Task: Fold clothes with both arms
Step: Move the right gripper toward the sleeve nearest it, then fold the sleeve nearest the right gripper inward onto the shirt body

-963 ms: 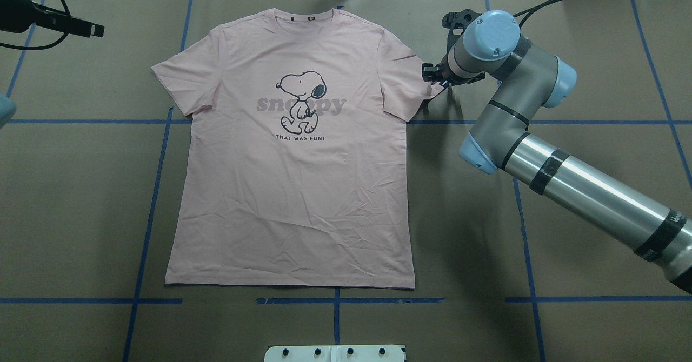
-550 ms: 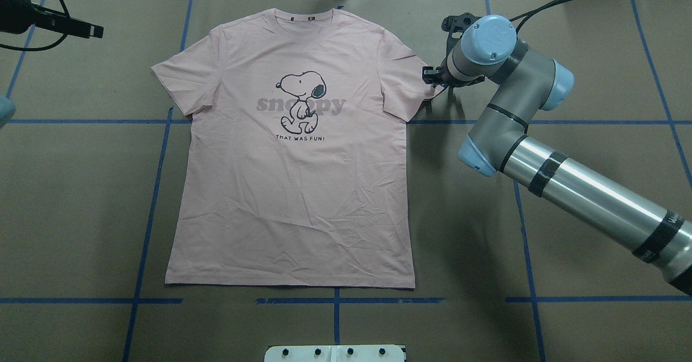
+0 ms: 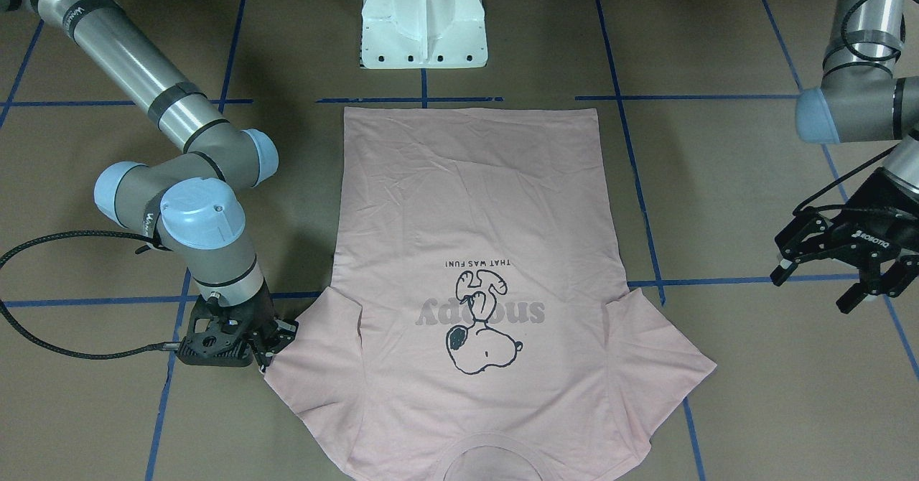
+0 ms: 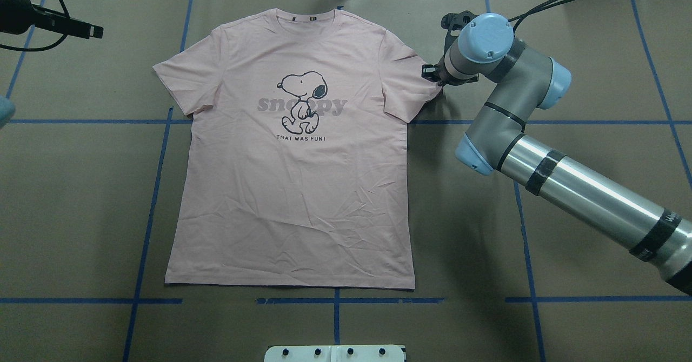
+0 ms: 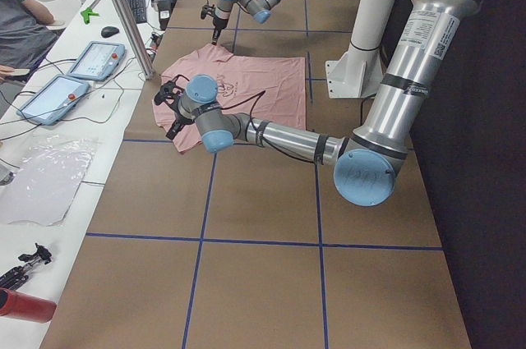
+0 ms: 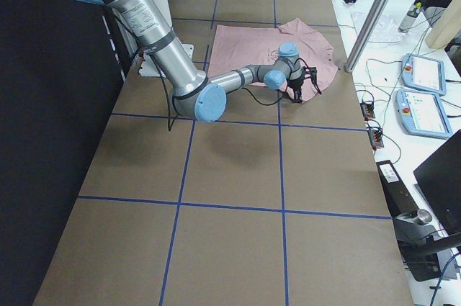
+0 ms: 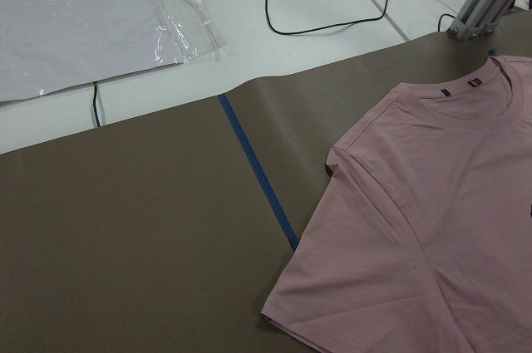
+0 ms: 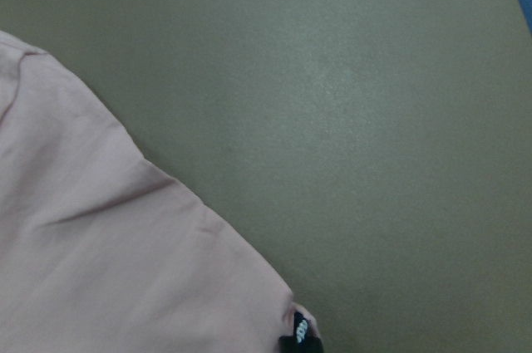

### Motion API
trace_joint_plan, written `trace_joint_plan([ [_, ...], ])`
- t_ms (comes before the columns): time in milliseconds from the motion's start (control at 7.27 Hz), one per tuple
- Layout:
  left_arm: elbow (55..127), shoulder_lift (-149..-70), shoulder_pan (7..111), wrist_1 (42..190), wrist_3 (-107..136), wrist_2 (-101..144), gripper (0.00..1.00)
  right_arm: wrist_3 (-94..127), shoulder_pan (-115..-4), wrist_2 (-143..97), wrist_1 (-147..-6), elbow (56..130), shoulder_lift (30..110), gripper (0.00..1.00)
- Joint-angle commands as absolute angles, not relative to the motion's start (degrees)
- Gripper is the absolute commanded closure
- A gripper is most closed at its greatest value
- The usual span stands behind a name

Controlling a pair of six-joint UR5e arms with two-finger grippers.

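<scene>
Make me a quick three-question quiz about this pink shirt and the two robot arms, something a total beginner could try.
1. True or false: the T-shirt lies flat on the table with its dog print facing up.
2. Which part of the shirt is the right gripper at? A) the collar B) the bottom hem C) a sleeve tip
3. Fill in the missing word: the left gripper hangs off to the side, not touching the shirt, with its jaws ____.

Key: 1 true; 2 C; 3 open.
</scene>
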State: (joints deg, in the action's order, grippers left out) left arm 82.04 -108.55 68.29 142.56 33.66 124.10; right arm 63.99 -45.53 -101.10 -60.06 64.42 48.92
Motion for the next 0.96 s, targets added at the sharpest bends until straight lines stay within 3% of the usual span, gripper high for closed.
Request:
trace_joint_plan([
  [0,82.0,-108.6,68.3,142.6,33.6,124.1,0.01,65.0,-45.5,-101.1,-69.0,65.0,43.3,1.00],
  [275,81.9,-108.6,68.3,142.6,33.7,124.1,0.01,75.7,-41.4,-93.7,-73.6,64.5,38.4,1.00],
  [550,81.8,-108.5,68.3,142.6,33.7,124.1,0.01,82.7,-37.8,-88.9,-73.7,56.0,31.0,1.00],
  [825,81.7,-108.4,68.3,142.5,33.7,124.1,0.01,82.9,-36.8,-87.0,-73.5,54.0,28.9,1.00],
])
